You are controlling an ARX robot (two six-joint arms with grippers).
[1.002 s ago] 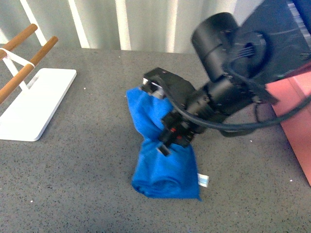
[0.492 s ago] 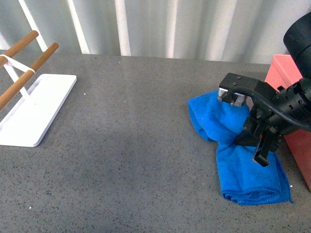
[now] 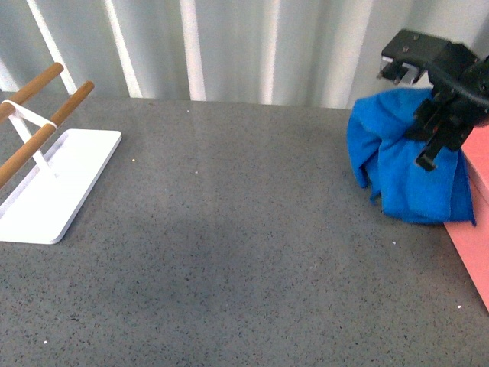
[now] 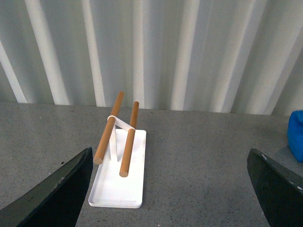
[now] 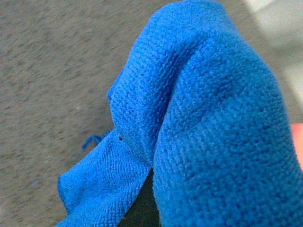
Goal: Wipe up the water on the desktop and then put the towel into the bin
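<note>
Blue microfibre hangs in a loose bunch from the right gripper (image 3: 419, 115), whose jaws are pinched on the upper folds of the towel (image 3: 405, 168). The bundle is above the far right part of the desktop (image 3: 229, 237), just beside the pink bin (image 3: 477, 237), which sits at the right edge.

The main risk, as a judgement, is the drop. Most of the cloth dangles on the desk side of the bin's near wall, so a release from here would probably leave it draped over the rim or back on the stone. The low hem could also snag the wall as the arm carries it across and be tugged out of the pinch. Whether the hem already touches the wall cannot be told. The grip takes only a few folds of a floppy cloth, so a quick swing might shake it loose. A faintly darker patch in the middle of the desktop may be damp or only shade.

Relative to the pincer, the towel lies between the jaws and spills downward and toward the desk's middle. In the right wrist view, towel (image 5: 213, 118) fills nearly the whole picture.

The left gripper (image 4: 169, 161) is spread wide and empty, facing the white rack (image 4: 118, 189) with its wooden rods (image 4: 110, 130) near the left edge.
</note>
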